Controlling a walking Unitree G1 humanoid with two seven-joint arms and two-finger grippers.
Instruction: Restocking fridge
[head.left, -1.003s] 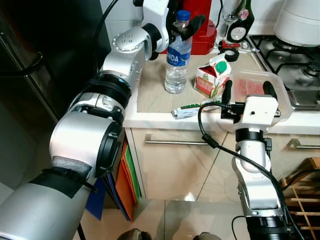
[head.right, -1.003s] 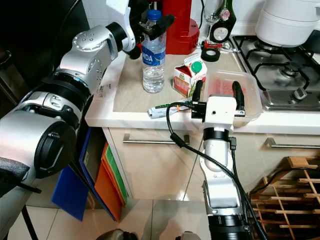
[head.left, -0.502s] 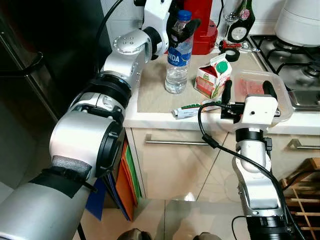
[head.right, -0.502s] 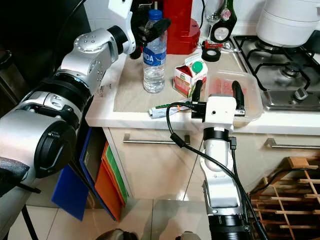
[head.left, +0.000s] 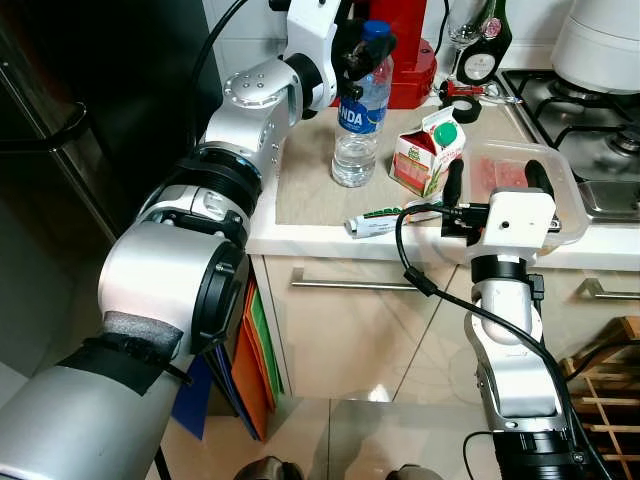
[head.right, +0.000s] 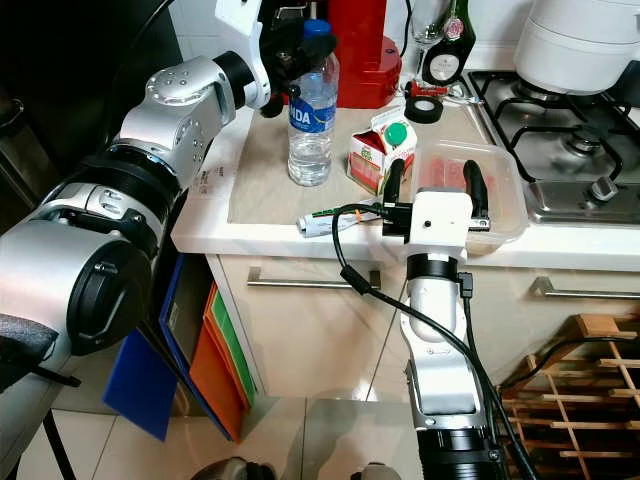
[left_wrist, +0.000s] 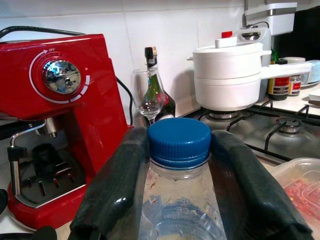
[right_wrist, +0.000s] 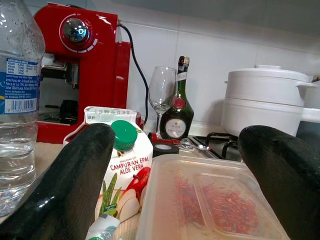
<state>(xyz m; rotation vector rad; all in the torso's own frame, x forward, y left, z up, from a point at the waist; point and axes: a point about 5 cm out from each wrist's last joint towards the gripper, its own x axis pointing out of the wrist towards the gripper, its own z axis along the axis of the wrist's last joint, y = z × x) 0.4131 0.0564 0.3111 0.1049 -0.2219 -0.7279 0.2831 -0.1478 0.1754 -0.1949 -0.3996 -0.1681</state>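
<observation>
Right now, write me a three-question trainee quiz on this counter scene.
1. True or false: the left gripper is closed around the neck of the clear plastic water bottle with the blue cap.
2. Which item lies between the right gripper's open fingers? A) small juice carton with green cap B) clear plastic food container C) white tube
3. Fill in: behind the bottle stands a red ___.

Key: 1 true; 2 B; 3 coffee machine.
</observation>
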